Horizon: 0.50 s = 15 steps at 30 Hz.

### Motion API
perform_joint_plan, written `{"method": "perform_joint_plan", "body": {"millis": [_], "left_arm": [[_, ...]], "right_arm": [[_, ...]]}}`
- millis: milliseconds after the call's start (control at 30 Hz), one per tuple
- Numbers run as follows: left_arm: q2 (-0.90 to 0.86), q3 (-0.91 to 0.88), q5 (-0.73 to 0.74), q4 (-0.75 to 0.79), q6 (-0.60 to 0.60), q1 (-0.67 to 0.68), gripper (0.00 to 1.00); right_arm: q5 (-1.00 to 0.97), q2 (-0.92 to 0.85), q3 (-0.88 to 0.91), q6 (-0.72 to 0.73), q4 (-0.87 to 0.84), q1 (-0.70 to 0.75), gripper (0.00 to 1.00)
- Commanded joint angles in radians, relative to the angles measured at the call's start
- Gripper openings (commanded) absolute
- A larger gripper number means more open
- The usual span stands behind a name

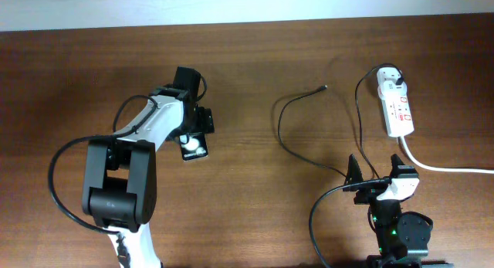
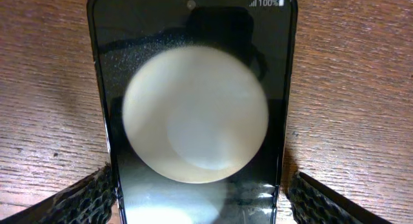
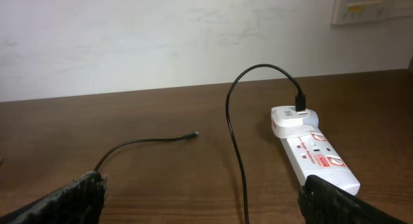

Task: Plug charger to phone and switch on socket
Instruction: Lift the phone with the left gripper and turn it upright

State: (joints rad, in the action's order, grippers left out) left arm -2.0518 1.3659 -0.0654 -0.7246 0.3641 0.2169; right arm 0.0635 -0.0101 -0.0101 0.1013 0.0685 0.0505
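Observation:
The phone [image 1: 197,150] lies flat on the wooden table, black and glossy, and fills the left wrist view [image 2: 193,121] with a round white reflection. My left gripper [image 1: 194,135] is open, with one finger on each side of the phone's near end [image 2: 197,199]. The charger's black cable [image 1: 282,137] loops across the table. Its connector tip [image 1: 323,88] lies free on the wood, also seen in the right wrist view [image 3: 193,135]. Its plug head [image 3: 301,102] sits in the white socket strip [image 1: 397,107] [image 3: 317,158]. My right gripper [image 1: 378,177] [image 3: 203,201] is open and empty, with the cable running between its fingers.
The strip's thick white cord [image 1: 440,167] runs off to the right edge. A white wall [image 3: 161,37] stands behind the table's far edge. Bare wood lies between the phone and the connector tip.

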Motion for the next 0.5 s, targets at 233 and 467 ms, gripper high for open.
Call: {"method": "perform_joint_plan", "body": {"millis": [233, 467], "left_arm": [[-0.094, 0.058, 0.069, -0.131, 0.069, 0.005, 0.62], [0.047, 0.346, 0.069, -0.375, 0.069, 0.003, 0.58]], "right_arm": [[-0.008, 0.004, 0.005, 0.0, 0.007, -0.005, 0.99], [-0.008, 0.004, 0.005, 0.0, 0.007, -0.005, 0.99]]}}
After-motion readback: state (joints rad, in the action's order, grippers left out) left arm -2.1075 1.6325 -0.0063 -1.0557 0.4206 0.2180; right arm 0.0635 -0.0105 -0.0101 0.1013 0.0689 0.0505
